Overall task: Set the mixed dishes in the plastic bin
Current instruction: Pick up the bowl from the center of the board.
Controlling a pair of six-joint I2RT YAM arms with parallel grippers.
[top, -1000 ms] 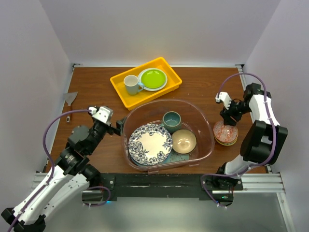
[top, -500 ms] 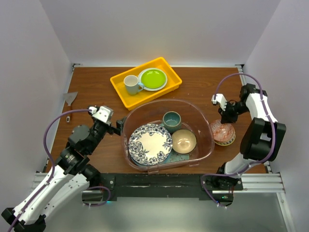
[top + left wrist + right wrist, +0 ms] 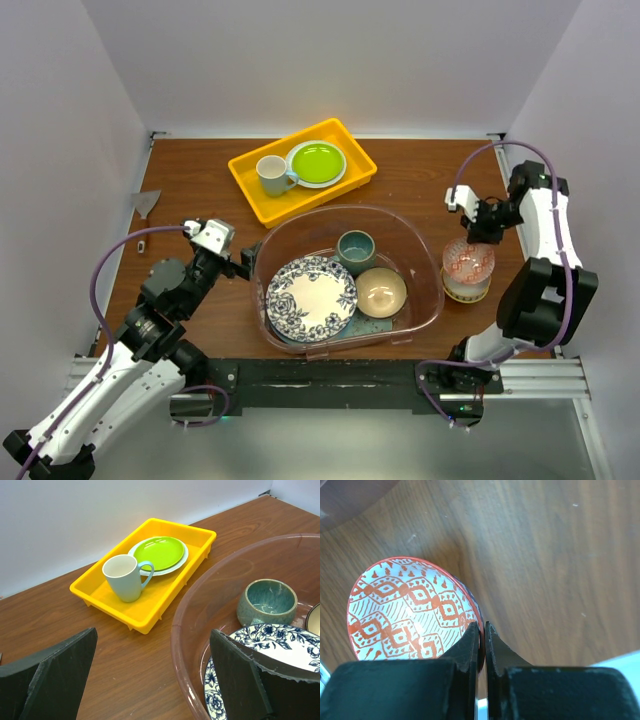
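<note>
**Right end effector** (image 3: 481, 630): closed. The two fingers pinch the rim of the red-patterned bowl (image 3: 410, 612), one finger inside the rim and one outside. The bowl is tilted, its white interior with red diamond pattern turned towards the wrist camera. In the overhead view the bowl (image 3: 468, 263) is over the desk (image 3: 420, 170), just beside the right wall of the plastic bin (image 3: 425, 245) and outside it. Its foot is clear of the desk.

**Left end effector** (image 3: 150, 680): fully open, holding nothing. In the wrist view the bin's left rim (image 3: 176, 630) runs between the two fingers. Contact with the rim cannot be confirmed.

**Bin contents:**
- A blue-floral plate (image 3: 311, 297) lies at the front left.
- A dark teal cup (image 3: 355, 248) stands upright at the rear.
- A tan bowl (image 3: 381, 291) sits upright at the front right, just beside the plate.
- A mint-green tray (image 3: 378, 326) lies under the plate and the tan bowl, only its near edge showing.

**Other items:** a yellow tray (image 3: 250, 185) sits at the rear of the desk, apart from the bin. It carries a white mug (image 3: 271, 175) standing upright and a lime-green plate (image 3: 316, 162) beside it.
</note>
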